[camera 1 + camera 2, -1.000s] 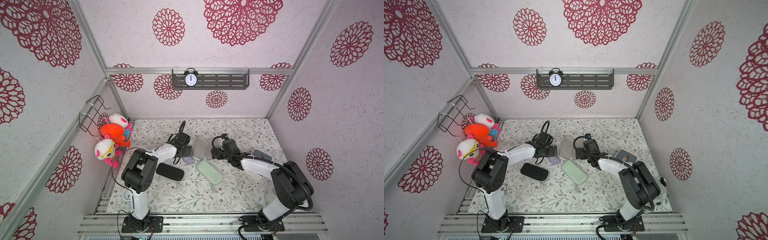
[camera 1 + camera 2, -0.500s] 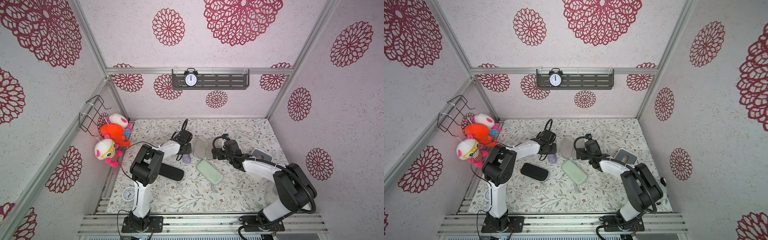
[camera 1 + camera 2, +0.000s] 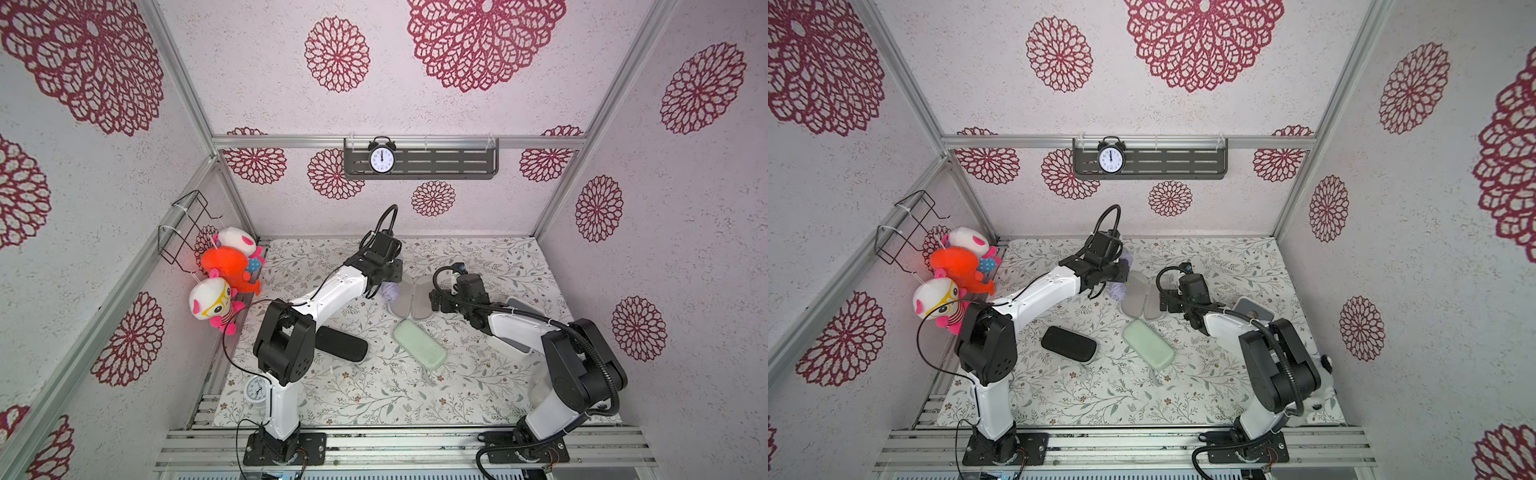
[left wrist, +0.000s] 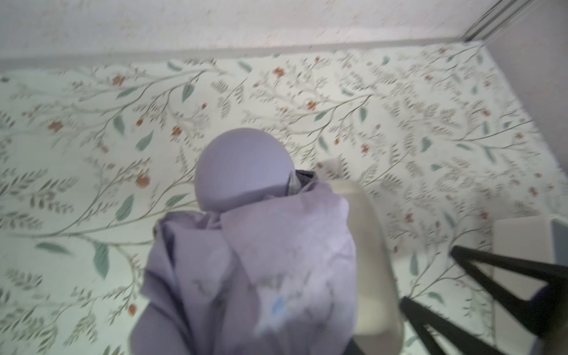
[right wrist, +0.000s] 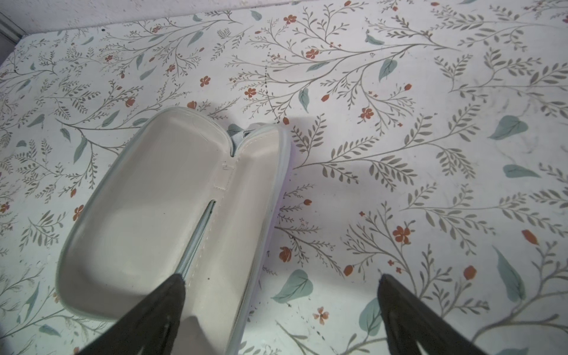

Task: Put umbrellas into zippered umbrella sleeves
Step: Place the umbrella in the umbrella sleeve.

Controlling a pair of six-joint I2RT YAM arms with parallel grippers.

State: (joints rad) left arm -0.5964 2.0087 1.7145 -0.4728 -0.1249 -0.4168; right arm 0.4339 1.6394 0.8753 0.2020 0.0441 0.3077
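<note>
floral mat (image 3: 498, 257), left gripper (image 3: 388, 276) clamped on lilac umbrella (image 4: 246, 246), right gripper (image 5: 281, 278) spread wide over open sleeve (image 5: 172, 199)

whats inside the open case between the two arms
Only pale lining shows inside the open case; nothing lies in it. A fingertip of the right claw covers a bit of its near end.

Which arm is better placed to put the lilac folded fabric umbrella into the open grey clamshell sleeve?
Left, probably: the left end effector grips the lilac folded fabric umbrella beside the open grey clamshell sleeve. The right end effector, opposite, is open and empty.
</note>
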